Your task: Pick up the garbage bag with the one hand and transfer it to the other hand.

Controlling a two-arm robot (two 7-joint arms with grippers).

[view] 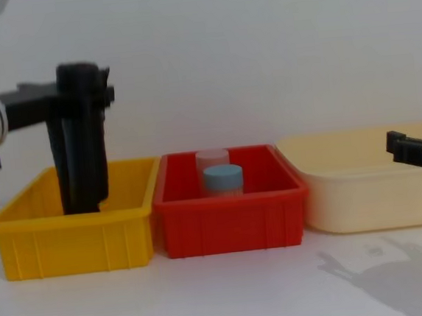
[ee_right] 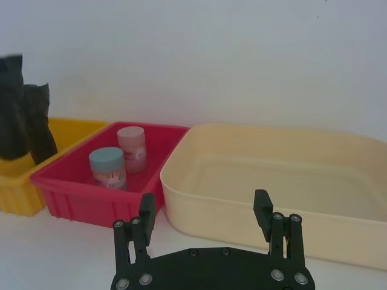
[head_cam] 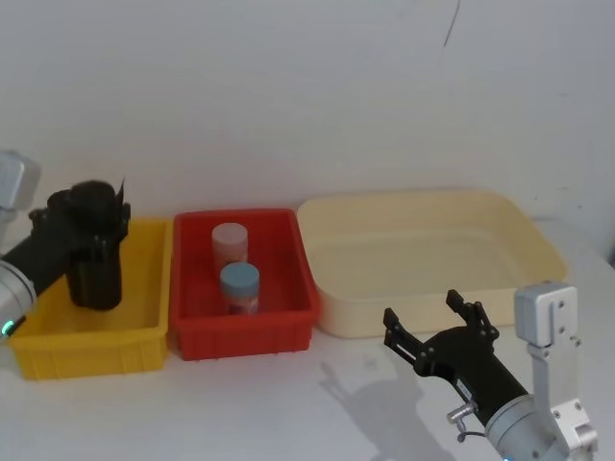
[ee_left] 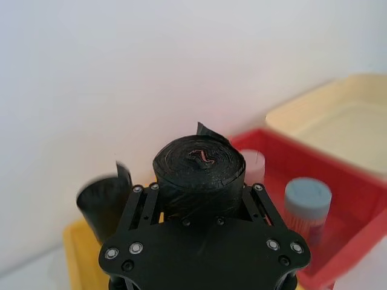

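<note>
Chest view, at the left of the frame: the left gripper (view: 80, 95) reaches in level from the edge, a green-teal light glowing on its silver wrist. It is clenched on the garbage bag (view: 78, 158) close to the top. The bag is a tall black roll held upright, lifted off the floor of the yellow bin (view: 71, 244). Its lower end shows just above the rim of the bin's front wall.

From the left wrist view the roll's coiled top sits squarely between the two black fingers (ee_left: 142, 202), which press its sides. A second black roll (ee_left: 106, 202) with a ragged top edge stands just beside it, at the left of that frame.

Head view has the same grasp at the upper left. The red bin (head_cam: 192, 336) touches the yellow one at the centre left. Two jars stand in it, a pink-lidded jar (head_cam: 230, 242) farther back and a blue-lidded jar (head_cam: 239, 285) just in front. The blue-lidded one carries a printed label around its body, but the writing is too small to read. A large cream tub (head_cam: 538, 245) takes up the right half of the frame.

At the lower right of the head view the right gripper (head_cam: 420, 307) hangs above the white table (head_cam: 240, 413), in front of the tub. Its fingers are spread wide and hold nothing. It is well apart from the bag. I can read no brand or lettering on either gripper.
</note>
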